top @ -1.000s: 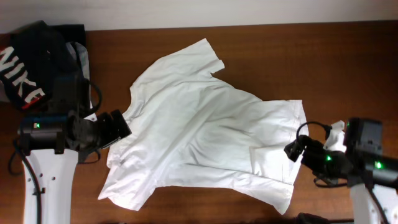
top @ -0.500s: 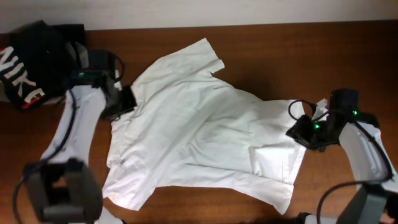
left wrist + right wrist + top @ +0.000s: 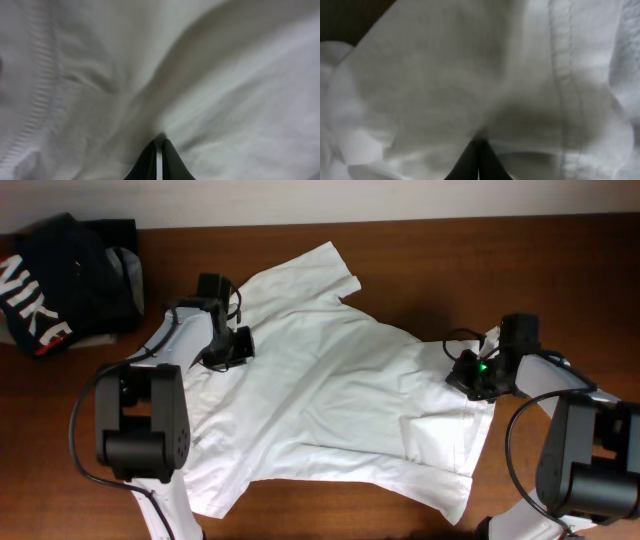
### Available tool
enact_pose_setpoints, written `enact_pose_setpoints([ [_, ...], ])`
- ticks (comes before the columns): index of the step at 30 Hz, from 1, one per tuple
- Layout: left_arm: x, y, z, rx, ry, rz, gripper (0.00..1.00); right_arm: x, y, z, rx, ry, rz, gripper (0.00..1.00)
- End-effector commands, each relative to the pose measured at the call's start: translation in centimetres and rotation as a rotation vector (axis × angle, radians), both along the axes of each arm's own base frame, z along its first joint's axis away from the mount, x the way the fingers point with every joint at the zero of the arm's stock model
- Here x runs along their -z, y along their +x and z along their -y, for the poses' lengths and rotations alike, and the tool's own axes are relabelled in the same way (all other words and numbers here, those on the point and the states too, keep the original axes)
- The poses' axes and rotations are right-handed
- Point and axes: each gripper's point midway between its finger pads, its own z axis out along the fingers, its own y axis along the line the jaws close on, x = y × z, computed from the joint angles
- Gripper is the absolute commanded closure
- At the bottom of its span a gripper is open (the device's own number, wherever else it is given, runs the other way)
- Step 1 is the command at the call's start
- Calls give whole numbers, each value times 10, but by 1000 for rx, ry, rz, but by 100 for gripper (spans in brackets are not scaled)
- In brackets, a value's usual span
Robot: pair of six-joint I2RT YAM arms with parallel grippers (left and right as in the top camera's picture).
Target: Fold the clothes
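Observation:
The clothes, a white T-shirt (image 3: 330, 400), lie spread and wrinkled across the middle of the wooden table. My left gripper (image 3: 238, 345) is on the shirt's left edge, near a sleeve. In the left wrist view its gripper (image 3: 159, 144) is shut, with a thin strip of white fabric (image 3: 225, 75) pinched between the dark fingers. My right gripper (image 3: 462, 375) is at the shirt's right edge. In the right wrist view the gripper (image 3: 479, 145) is shut tight, and the cloth (image 3: 445, 75) puckers at the tips beside a stitched hem.
A black garment with white NIKE lettering (image 3: 45, 285) lies on a grey garment (image 3: 128, 275) at the back left corner. Bare brown table (image 3: 560, 270) shows to the right of the shirt, and a pale wall runs along the far edge.
Both arms came down onto the shirt's left and right edges. Both grippers went from open to shut on the fabric.

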Motion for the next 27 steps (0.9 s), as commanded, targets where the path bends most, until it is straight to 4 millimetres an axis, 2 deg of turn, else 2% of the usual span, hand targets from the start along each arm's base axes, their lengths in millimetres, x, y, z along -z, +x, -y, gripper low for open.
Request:
enact_pose_setpoints([
  [1, 18, 5, -45, -105, 109, -12, 94, 18, -5, 21, 73, -111, -67, 96],
  [6, 17, 20, -90, -218, 117, 42, 95, 9, 9, 31, 87, -162, -35, 96],
  [9, 15, 27, -112, -268, 118, 77, 95, -11, 34, 36, 92, -171, 35, 96],
  [11, 15, 28, -119, -285, 118, 83, 94, -24, 48, 37, 90, -170, 72, 96],
  [14, 13, 33, -119, -285, 113, 105, 78, -47, 71, 40, 91, -170, 138, 96],
  [16, 2, 42, -111, -273, 82, 132, 76, -75, 85, 40, 77, -160, 168, 96],
  [19, -48, 62, -103, -254, 69, 212, 62, -123, 86, 39, 4, -178, 140, 96],
  [20, -78, 68, -98, -245, 67, 259, 33, -147, 81, 32, -16, -140, 119, 96],
  [21, -102, 70, -93, -235, 64, 286, 20, -170, 74, 9, -100, -48, 127, 83],
  [22, -117, 69, -89, -227, 62, 302, 7, -177, 70, -2, -132, -6, 124, 51],
  [23, -129, 66, -85, -219, 59, 312, 1, -182, 63, -15, -160, 40, 102, 18],
  [24, -140, 59, -76, -203, 41, 312, 1, -180, 53, -30, -186, 67, 60, 11],
  [27, -166, 26, -57, -166, 6, 268, 1, -173, 27, -75, -295, 86, -34, 16],
])
